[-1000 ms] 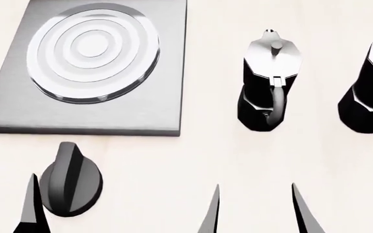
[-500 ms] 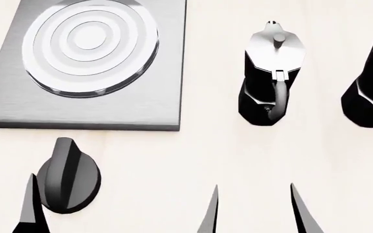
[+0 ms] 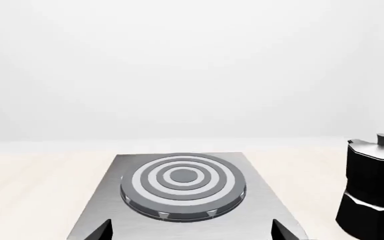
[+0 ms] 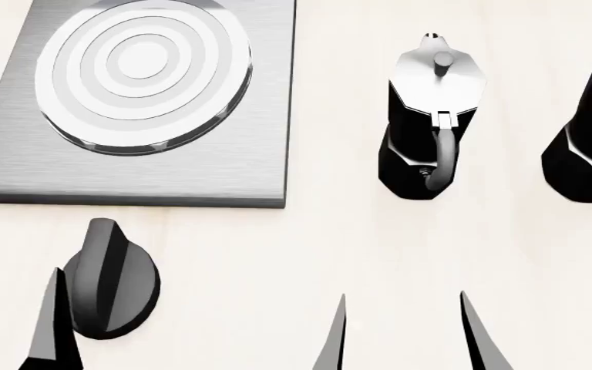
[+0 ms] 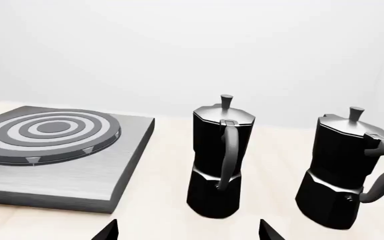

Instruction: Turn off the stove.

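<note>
On the pale worktop [image 4: 307, 247], your left gripper [image 3: 190, 231] hovers just short of the black knob [image 4: 109, 281], one of its fingers [image 4: 53, 327] beside it, spread wide and empty. The stove [image 4: 121, 166] sits just beyond the knob. Centre both fingers across the knob's ridge before closing, then twist. At right, your right gripper [image 4: 404, 335] hangs open, holding nothing, near two moka pots [image 4: 430, 116]; keep it clear.
</note>
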### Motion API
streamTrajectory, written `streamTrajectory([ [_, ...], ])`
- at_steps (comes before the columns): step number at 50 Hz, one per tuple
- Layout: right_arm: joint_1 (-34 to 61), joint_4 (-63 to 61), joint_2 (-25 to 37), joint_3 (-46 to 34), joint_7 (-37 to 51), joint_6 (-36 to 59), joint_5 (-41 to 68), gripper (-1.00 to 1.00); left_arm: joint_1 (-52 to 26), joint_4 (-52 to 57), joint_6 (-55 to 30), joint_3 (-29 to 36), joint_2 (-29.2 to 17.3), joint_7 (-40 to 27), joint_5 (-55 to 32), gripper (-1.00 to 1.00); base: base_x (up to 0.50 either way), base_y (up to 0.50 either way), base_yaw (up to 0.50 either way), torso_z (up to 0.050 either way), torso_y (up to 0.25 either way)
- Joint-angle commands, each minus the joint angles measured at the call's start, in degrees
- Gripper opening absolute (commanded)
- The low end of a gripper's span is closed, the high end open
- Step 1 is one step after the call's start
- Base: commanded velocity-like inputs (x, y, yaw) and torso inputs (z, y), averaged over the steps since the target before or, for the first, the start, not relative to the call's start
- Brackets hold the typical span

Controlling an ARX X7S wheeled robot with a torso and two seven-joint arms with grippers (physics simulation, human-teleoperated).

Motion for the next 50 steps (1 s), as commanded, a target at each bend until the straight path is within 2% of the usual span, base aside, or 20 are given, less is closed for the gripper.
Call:
streamTrajectory([
  [1,0.15,0.22,0.16,-0.16,0.06,-0.07,0.14,1.0,-1.38,3.9,-1.93,1.3,-0.5,0.71,-1.65,1.0,0.0,0.0,0.0,0.0,0.0],
  [17,0.15,0.34,0.46,-0.35,0.22,-0.3,0.2,1.0,-3.52,4.33,-2.59,5.54,0.29,1.72,-0.6,1.0,0.0,0.0,0.0,0.0,0.0],
  [27,-0.02,0.45,0.64,-0.5,0.33,-0.61,0.24,1.0,-5.6,-0.87,-2.0,8.08,1.76,2.32,1.2,1.0,0.0,0.0,0.0,0.0,0.0],
  [50,0.16,0.61,0.86,-0.91,0.54,-0.61,0.43,1.0,-9.14,-13.11,1.3,7.99,4.84,-0.16,4.66,1.0,0.0,0.0,0.0,0.0,0.0],
])
